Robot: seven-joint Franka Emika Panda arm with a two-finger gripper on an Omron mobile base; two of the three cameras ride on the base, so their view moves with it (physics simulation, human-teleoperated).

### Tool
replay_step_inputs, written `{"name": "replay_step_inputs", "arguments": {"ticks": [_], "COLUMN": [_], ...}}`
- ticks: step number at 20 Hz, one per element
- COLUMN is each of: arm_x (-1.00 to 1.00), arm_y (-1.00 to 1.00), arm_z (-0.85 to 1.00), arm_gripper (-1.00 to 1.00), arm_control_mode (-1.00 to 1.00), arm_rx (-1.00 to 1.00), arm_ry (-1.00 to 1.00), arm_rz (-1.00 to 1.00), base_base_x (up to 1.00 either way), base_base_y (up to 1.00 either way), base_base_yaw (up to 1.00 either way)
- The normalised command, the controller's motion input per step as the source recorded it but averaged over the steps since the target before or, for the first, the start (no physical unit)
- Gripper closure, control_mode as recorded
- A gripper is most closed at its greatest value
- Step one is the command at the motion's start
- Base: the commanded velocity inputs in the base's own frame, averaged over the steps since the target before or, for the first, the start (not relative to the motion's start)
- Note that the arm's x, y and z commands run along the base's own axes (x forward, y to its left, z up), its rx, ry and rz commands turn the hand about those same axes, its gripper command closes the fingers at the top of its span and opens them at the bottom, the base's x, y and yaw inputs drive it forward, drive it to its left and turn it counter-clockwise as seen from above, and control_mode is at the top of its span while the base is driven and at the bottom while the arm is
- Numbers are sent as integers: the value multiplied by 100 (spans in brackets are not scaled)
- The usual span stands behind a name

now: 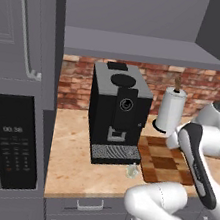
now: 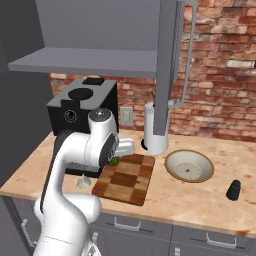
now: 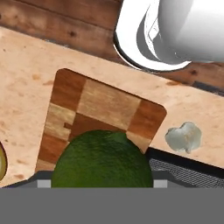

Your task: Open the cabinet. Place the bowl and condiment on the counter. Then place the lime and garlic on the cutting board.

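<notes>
On the far left of the counter [image 2: 210,200] stands a tall grey unit with a black microwave [image 1: 10,141], and next to it a black coffee machine [image 1: 118,111]. Just in front of that machine, on the stone, lies the garlic [image 1: 131,171], a small lumpy white bulb, beside the left edge of the cutting board [image 2: 125,180] but not on it. Next comes the board, and right over it hangs the gripper [image 2: 116,159] with the lime [image 3: 103,162]. The hand view shows the big green fruit sitting at the bottom, between the spots where the finger tips would be, so I think the claw is squeezing the lime, though the tips are hidden behind it. The lime looks to be a little above the wood, not resting on it yet. So the step in hand seems to be putting the lime on the board. The next move, I think, is to go down softly, let go, and take care that the round fruit does not roll off. After that the garlic needs picking up. Behind the board stands a white paper-towel roll [image 1: 170,109]. Above it the cabinet [image 2: 100,37] is open, with both doors [image 2: 167,65] swung out. Further right sits the bowl [image 2: 189,165], out on the counter, and I see no food in it. Last on the right is the condiment [image 2: 233,190], standing upright, well apart from the bowl.
</notes>
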Motion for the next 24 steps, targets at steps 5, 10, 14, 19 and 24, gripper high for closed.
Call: {"name": "replay_step_inputs", "arguments": {"ticks": [5,10,14,19,24], "arm_x": [33,42,47,44,24], "arm_y": [-8,-6,-5,-7,-12], "arm_z": [-33,-30,-23,-21,-30], "arm_gripper": [100,100,100,100,100], "arm_control_mode": [-100,-100,-100,-100,-100], "arm_rx": [2,1,3,4,2], "arm_ry": [14,13,6,3,0], "arm_rz": [9,6,1,0,0], "base_base_x": [0,0,0,0,0], "base_base_y": [0,0,0,0,0], "base_base_yaw": [0,0,0,0,0]}}
